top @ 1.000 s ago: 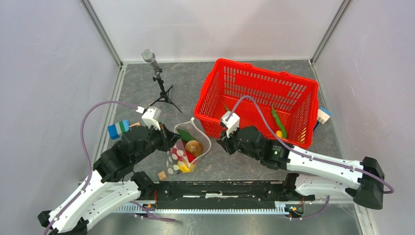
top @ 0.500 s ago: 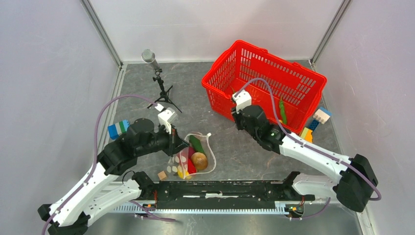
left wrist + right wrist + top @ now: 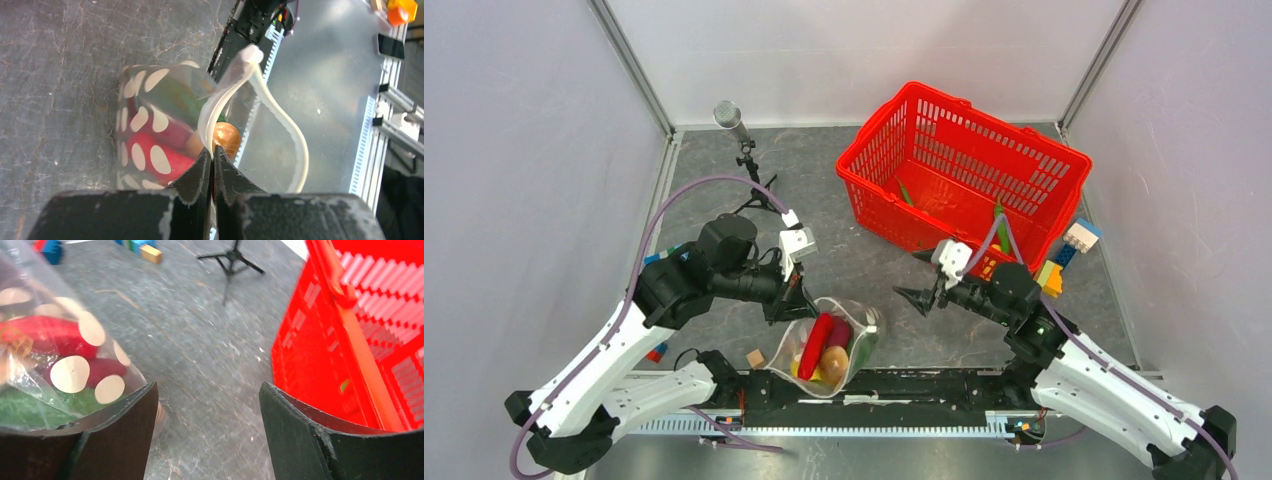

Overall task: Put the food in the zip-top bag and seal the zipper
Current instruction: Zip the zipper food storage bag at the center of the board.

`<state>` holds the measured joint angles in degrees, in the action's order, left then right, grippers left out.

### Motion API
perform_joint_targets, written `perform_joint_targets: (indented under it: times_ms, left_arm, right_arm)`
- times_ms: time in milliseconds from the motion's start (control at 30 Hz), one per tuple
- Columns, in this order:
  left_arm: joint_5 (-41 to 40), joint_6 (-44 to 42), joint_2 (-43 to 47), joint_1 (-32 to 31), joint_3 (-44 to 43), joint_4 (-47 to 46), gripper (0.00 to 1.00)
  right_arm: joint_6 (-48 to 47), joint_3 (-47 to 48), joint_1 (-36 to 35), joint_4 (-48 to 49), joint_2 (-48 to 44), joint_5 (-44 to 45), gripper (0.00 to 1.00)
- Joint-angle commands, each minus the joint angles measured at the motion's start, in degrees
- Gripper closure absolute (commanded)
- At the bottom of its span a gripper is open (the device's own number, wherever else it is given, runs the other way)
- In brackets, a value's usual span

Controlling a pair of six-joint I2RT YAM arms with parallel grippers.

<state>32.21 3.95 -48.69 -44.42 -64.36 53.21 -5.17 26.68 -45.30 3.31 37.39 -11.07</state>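
Back from the basket (image 3: 871, 165), my right gripper (image 3: 910, 298) gapes beside the zip-top bag (image 3: 864, 335) at the near edge — my left gripper (image 3: 212, 162) pinches its zipper (image 3: 222, 102) so the food (image 3: 816, 345) stays in.

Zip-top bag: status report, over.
Left gripper shut on zipper. Right gripper open, empty, near zip-top bag. Bag holds food, mouth unsealed. Green pod in red basket.

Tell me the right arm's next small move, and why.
Probably ease the open right gripper toward the zip-top bag and take the free side of the zipper. The left gripper is shut on the zipper's other side, the mouth gapes wide, and food lies inside, so pinching the strips together looks due.
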Motion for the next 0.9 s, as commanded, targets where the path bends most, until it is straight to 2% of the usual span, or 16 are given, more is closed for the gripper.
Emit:
perform_joint_targets:
  times_ms: [0,100,300,467,600,700,867]
  left_arm:
    - [5.30,-9.43,-1.67,0.04,-3.70,4.35,0.91]
    - [6.61,-10.21,-2.84,0.04,-4.26,4.86,0.92]
    - [3.09,-9.17,-3.76,0.04,-4.90,3.62,0.92]
    - [-2.01,-5.05,-3.11,0.08,-3.88,-0.52,0.92]
    - [-1.52,-4.54,-1.86,0.04,-2.56,-3.25,0.92]
    - [-1.70,-4.51,-1.57,0.04,-2.01,-3.13,0.92]
    - [-2.18,-2.82,-1.09,0.04,-0.87,-2.94,0.92]
  right_arm:
    - [-10.62,-3.66,-0.06,3.68,-3.31,-16.59,0.21]
    - [-13.88,-6.33,-0.06,5.93,-5.11,-24.41,0.20]
    - [-10.33,-5.91,-0.59,8.96,-2.84,-35.99,0.20]
    - [-8.07,-6.83,-8.51,12.73,-3.01,-24.63,0.20]
    - [-7.49,-6.56,-13.79,15.41,-0.29,-14.74,0.22]
    - [-7.58,-6.97,-14.50,18.68,2.99,-14.10,0.24]
    - [-4.77,-9.29,-15.04,29.73,6.41,-13.08,0.38]
